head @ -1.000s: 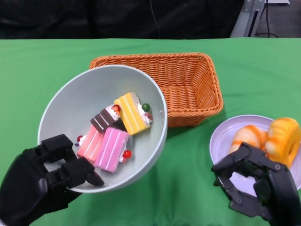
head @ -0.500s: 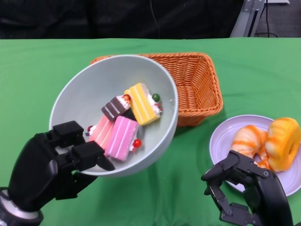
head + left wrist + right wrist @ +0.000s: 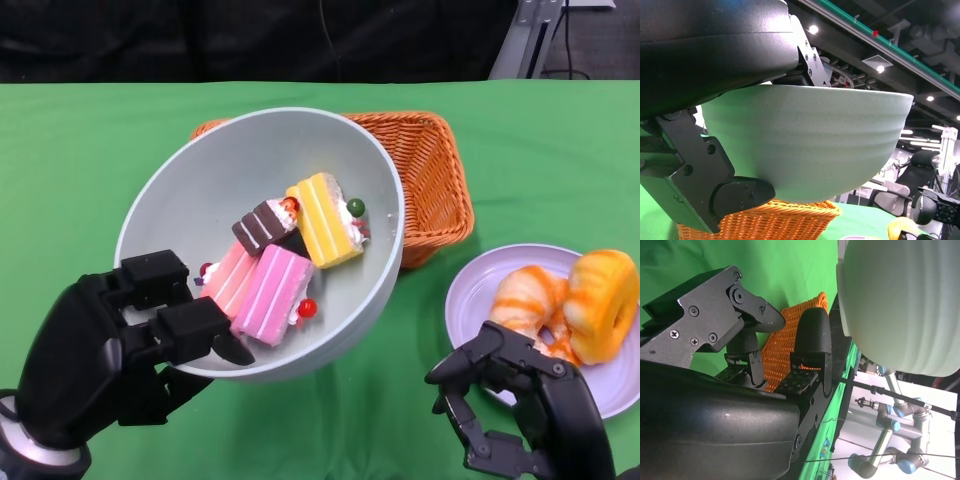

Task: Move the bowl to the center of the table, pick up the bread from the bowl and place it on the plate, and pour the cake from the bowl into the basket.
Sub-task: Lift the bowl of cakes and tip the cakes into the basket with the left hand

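My left hand (image 3: 120,355) grips the near rim of a pale grey-green bowl (image 3: 200,190) and holds it lifted and tilted, partly over the orange wicker basket (image 3: 430,170). Inside the bowl lie several cake slices: yellow (image 3: 325,220), pink (image 3: 270,295), chocolate (image 3: 262,226). In the left wrist view the bowl (image 3: 810,140) hangs above the basket (image 3: 765,222). Two orange breads (image 3: 565,300) sit on the lilac plate (image 3: 470,290) at right. My right hand (image 3: 525,410) hovers empty, fingers apart, near the plate's front edge.
Green cloth covers the table. The right wrist view shows the bowl's underside (image 3: 900,305) and a strip of the basket (image 3: 785,340). A black backdrop runs along the far table edge.
The left hand has raised the bowl and carried it rightward and farther back, so it now covers more of the basket. The right hand has barely moved and stays by the plate.
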Controlling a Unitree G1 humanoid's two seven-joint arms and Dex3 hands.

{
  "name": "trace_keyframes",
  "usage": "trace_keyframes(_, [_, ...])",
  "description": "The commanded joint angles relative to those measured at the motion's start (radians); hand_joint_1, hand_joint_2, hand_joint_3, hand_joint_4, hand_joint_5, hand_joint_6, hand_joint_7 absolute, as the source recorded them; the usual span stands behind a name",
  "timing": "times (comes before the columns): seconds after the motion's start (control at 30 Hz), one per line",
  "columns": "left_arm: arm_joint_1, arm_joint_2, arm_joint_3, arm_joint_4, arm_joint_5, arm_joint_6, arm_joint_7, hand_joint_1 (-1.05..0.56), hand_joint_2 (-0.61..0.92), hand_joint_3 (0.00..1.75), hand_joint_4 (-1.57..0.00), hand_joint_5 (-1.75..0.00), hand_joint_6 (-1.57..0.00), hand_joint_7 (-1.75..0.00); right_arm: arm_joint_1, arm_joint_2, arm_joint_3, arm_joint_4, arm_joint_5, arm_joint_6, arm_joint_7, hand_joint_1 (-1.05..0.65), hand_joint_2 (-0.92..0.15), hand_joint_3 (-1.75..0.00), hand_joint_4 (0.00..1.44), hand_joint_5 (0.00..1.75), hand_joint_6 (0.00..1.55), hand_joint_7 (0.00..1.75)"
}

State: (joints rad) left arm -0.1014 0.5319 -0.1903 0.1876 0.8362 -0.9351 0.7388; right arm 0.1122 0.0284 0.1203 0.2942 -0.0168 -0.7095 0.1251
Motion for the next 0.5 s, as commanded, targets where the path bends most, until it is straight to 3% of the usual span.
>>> trace_keyframes(0.03, [-0.003, 0.001, 0.028, -0.038, -0.072, -0.009, -0.063, -0.02, 0.36, 1.25, -0.90, -1.38, -0.93, -1.07, -0.013, -0.007, -0.010, 0.022, 0.005, -0.017, 0.001, -0.04, -0.51, -1.01, 0.73, 1.48, 0.73, 1.19])
trace_keyframes(0.13, [-0.016, 0.004, 0.024, -0.040, -0.138, -0.004, -0.158, 0.00, 0.36, 1.23, -0.89, -1.39, -0.92, -1.08, -0.023, -0.016, -0.010, 0.045, -0.004, -0.030, 0.004, -0.05, -0.52, -0.99, 0.73, 1.47, 0.72, 1.19])
trace_keyframes(0.27, [-0.038, -0.015, 0.025, -0.031, -0.225, 0.008, -0.273, 0.00, 0.46, 1.02, -0.82, -1.47, -0.91, -1.06, -0.028, -0.020, -0.010, 0.066, -0.018, -0.045, -0.001, -0.04, -0.55, -0.93, 0.75, 1.44, 0.72, 1.17])
trace_keyframes(0.5, [-0.132, -0.074, 0.022, 0.055, -0.309, 0.014, -0.394, 0.05, 0.46, 1.04, -0.80, -1.45, -0.97, -0.92, -0.032, -0.027, -0.009, 0.079, -0.013, -0.043, 0.013, -0.02, -0.58, -0.88, 0.76, 1.43, 0.73, 1.14])
